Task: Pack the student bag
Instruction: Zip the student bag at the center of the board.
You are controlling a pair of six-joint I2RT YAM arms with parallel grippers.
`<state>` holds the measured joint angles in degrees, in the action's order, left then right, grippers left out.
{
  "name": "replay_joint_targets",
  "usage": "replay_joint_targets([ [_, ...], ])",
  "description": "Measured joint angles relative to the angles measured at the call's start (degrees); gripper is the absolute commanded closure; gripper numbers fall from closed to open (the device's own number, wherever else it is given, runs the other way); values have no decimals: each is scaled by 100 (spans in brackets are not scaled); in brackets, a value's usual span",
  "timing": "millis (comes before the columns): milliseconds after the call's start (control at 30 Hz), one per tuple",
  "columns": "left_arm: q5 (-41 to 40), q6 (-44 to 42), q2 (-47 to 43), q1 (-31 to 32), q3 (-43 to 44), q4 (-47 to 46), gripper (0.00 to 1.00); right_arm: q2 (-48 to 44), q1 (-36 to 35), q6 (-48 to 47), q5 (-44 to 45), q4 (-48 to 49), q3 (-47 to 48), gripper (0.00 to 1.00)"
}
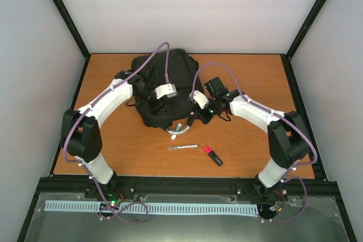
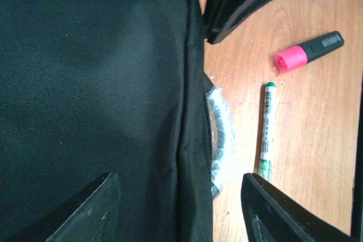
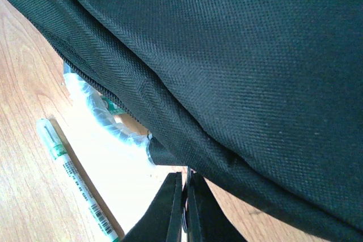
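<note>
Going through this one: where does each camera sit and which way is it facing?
Top external: above and behind the robot, looking down on table, student bag, pen, highlighter; left arm and right arm show.
Left wrist: looks down along the bag's edge; open left claw at bottom.
Right wrist: close against bag fabric; shut right claw at bottom.
Shared: all three show the pen.

light: bright, even | shadows: soft | glare: table [image 3: 22, 196] | wrist views: slightly blurred

The student bag [image 1: 170, 77], pen [image 1: 182, 147] and highlighter [image 1: 213, 155] crowd the near middle; table [image 1: 255, 77] flanks lie open.
</note>
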<state>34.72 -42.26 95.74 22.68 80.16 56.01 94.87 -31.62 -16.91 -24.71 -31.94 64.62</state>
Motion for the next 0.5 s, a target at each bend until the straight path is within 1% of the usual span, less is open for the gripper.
replay_joint_targets([
  [200, -195, 195, 269, 90, -24, -350, 43, 0, 0, 26, 2, 2, 0, 97],
  [300, -214, 203, 376, 118, -31, -431, 46, 0, 0, 31, 4, 2, 0, 97],
  [400, -216, 227, 455, 155, -33, -518, 58, 0, 0, 44, 7, 2, 0, 97],
  [500, -208, 319, 505, 181, -76, -649, 68, 0, 0, 50, 9, 2, 0, 97],
])
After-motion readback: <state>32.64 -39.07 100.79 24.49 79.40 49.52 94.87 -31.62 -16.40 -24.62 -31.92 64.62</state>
